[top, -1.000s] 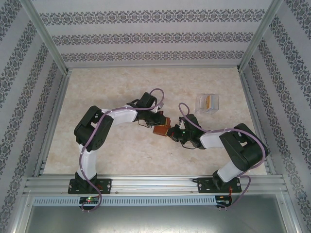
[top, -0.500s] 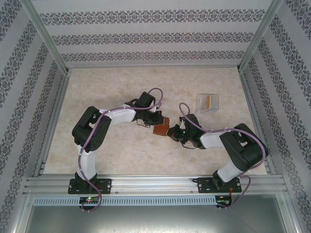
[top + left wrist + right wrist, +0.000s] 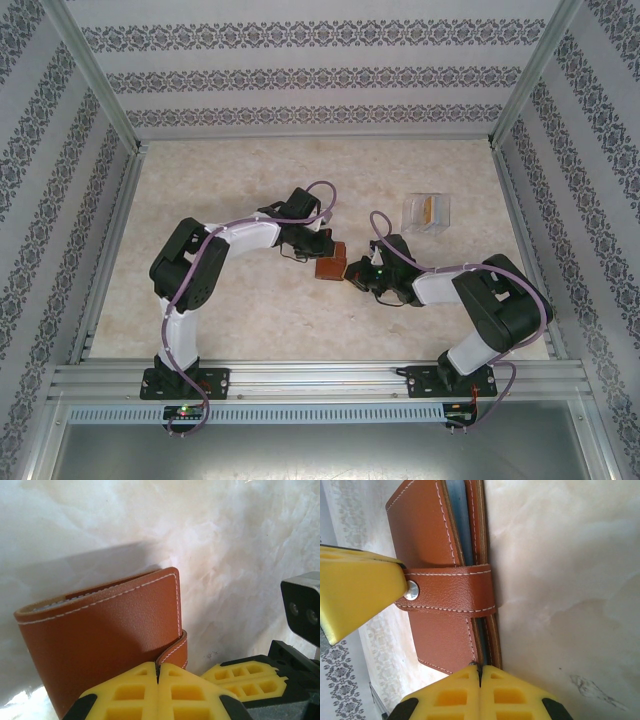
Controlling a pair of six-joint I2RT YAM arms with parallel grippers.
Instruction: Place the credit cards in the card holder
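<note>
You're closing up: the card holder lies strapped shut mid-table, blue card inside. The left gripper and right gripper, each pressed together, rest against it. Next, retreat without dragging it.

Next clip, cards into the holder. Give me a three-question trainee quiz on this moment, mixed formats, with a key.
1. True or false: the strap of the card holder is snapped shut around it.
2. What colour is the card showing between the holder's leaves? A red, B blue-grey, C green.
3. Fill in: in the top view, the clear plastic box lies farther back and to the holder's ____.

Key: 1 true; 2 B; 3 right.
</note>
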